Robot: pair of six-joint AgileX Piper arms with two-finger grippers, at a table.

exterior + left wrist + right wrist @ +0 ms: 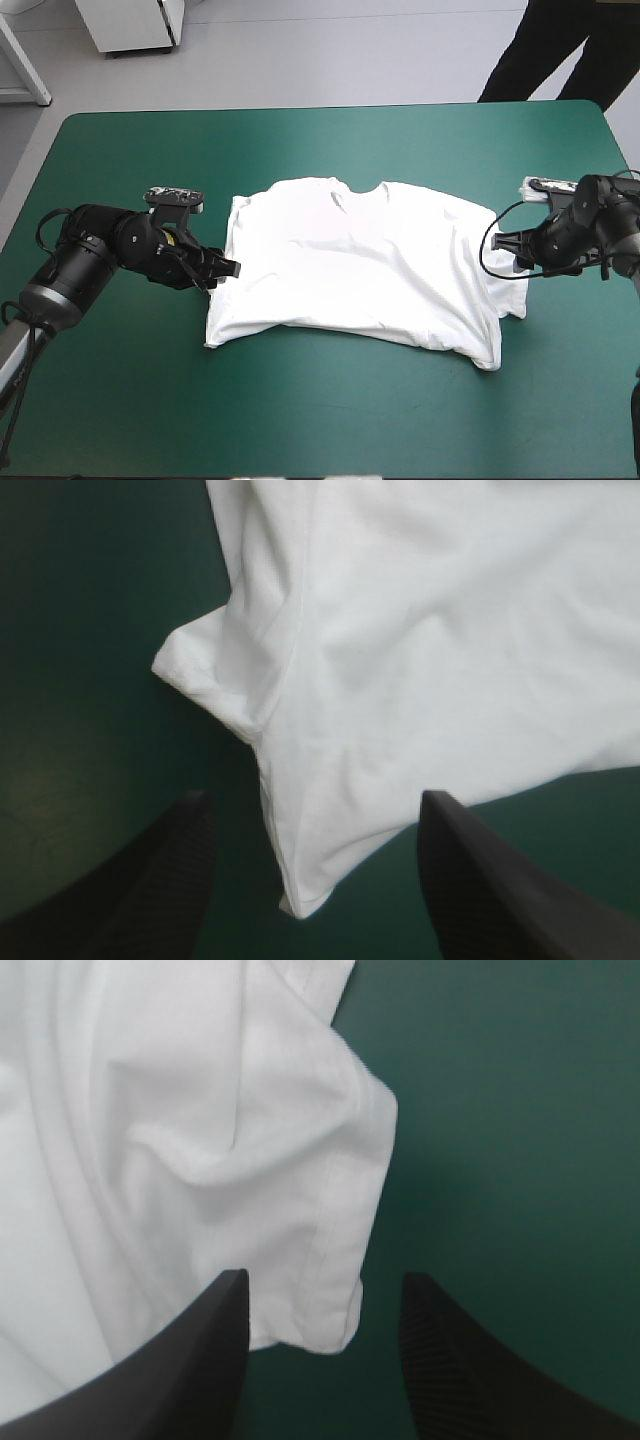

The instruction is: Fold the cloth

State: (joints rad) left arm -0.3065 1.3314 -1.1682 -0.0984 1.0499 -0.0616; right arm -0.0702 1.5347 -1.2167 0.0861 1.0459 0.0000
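Teal-green worktop carries the white T-shirt spread flat at its centre. Left fingers sit at the T-shirt's 9 o'clock, right fingers at 3 o'clock, both pairs spread apart with its edge between them.

I see the left arm and the right arm, each built of black, rounded, barrel-like segments. The left arm carries a silver-grey band low down. The left fingers and right fingers are black, broad, fin-shaped and finely textured.
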